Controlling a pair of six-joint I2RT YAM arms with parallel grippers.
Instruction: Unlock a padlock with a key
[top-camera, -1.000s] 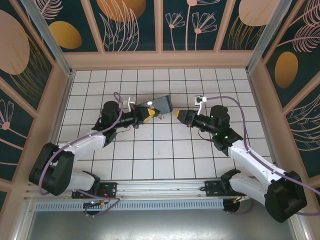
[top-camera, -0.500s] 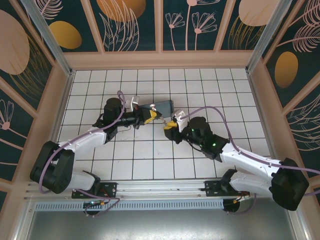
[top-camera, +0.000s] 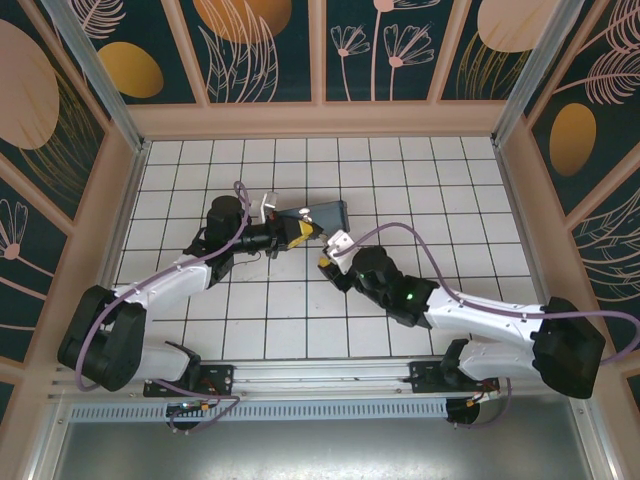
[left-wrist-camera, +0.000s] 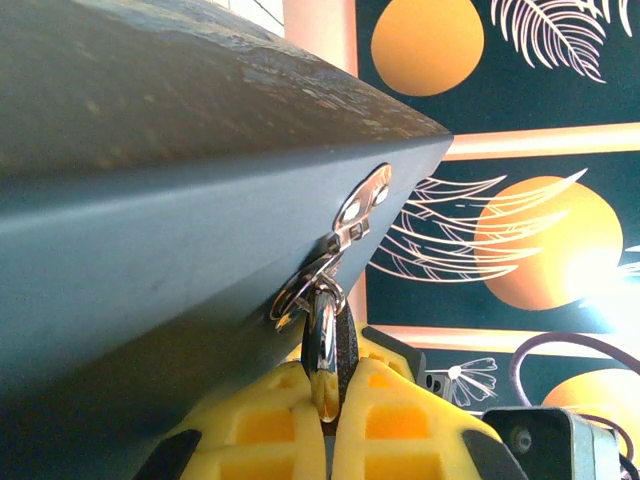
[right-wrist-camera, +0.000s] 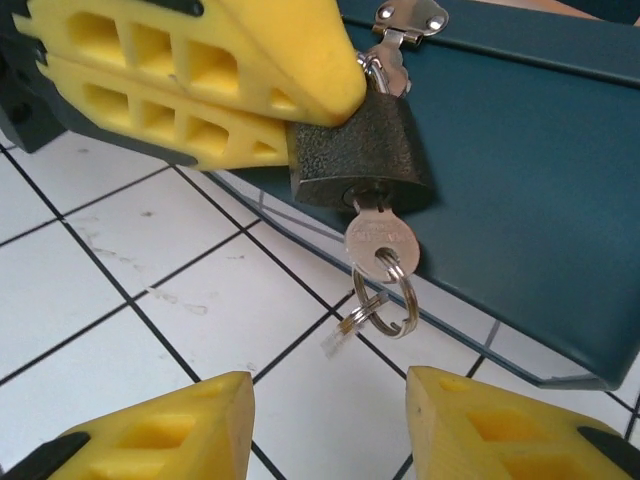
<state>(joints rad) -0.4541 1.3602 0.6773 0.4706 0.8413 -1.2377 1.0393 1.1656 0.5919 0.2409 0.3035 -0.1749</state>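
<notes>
A small dark padlock (right-wrist-camera: 362, 155) hangs from the metal hasp (right-wrist-camera: 405, 20) of a blue-grey box (right-wrist-camera: 520, 160). A silver key (right-wrist-camera: 380, 240) sits in its keyhole, with two key rings (right-wrist-camera: 388, 292) dangling below. My left gripper (left-wrist-camera: 335, 385) is shut on the padlock (left-wrist-camera: 347, 340), its yellow fingers (right-wrist-camera: 200, 70) clamping the body from the left. My right gripper (right-wrist-camera: 325, 420) is open just below the key, touching nothing. In the top view my left gripper (top-camera: 298, 232) is at the box (top-camera: 328, 213) and my right gripper (top-camera: 326, 262) is just in front of it.
The floor is white tile (right-wrist-camera: 120, 300) with dark grid lines. The box rests tilted, one edge lifted off the tiles. Patterned walls (top-camera: 320, 50) enclose the workspace on three sides. A purple cable (top-camera: 400, 228) loops over my right arm.
My right arm has swung left and forward toward the padlock, and its jaws have opened wider. My left gripper has kept its grip and place.
</notes>
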